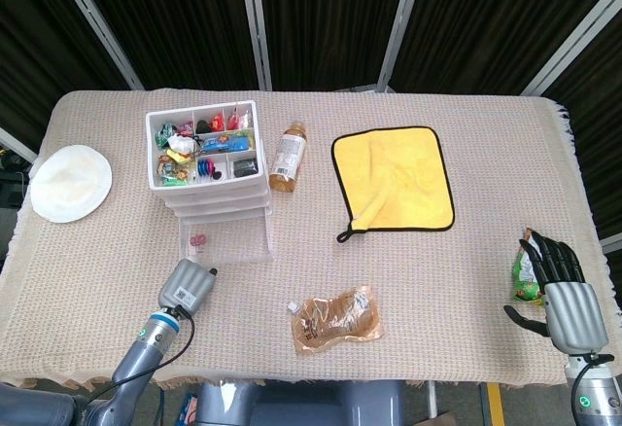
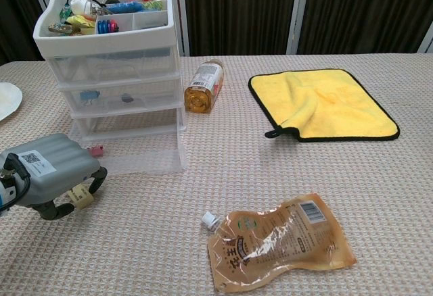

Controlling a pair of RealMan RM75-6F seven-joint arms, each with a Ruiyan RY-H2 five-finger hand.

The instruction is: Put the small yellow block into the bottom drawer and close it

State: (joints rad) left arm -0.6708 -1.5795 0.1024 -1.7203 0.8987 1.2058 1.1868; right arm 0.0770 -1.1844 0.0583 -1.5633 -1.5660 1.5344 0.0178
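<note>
The small yellow block (image 2: pixel 82 195) is pinched under my left hand (image 2: pixel 49 175), on the cloth in front of the drawer unit. In the head view the left hand (image 1: pixel 189 285) hides the block. The white drawer unit (image 1: pixel 207 154) (image 2: pixel 108 59) has its clear bottom drawer (image 1: pixel 225 238) (image 2: pixel 145 159) pulled out, with a small pink item (image 2: pixel 95 151) inside. My left hand is just in front of that drawer's front left corner. My right hand (image 1: pixel 565 296) hovers over the table's front right, fingers apart, holding nothing.
An amber bottle (image 1: pixel 288 157) (image 2: pixel 203 85) lies right of the drawers. A yellow cloth (image 1: pixel 392 176) (image 2: pixel 325 103) is spread further right. A brown pouch (image 1: pixel 335 319) (image 2: pixel 281 238) lies front centre. A white plate (image 1: pixel 70 183) sits far left, a green packet (image 1: pixel 526 277) by my right hand.
</note>
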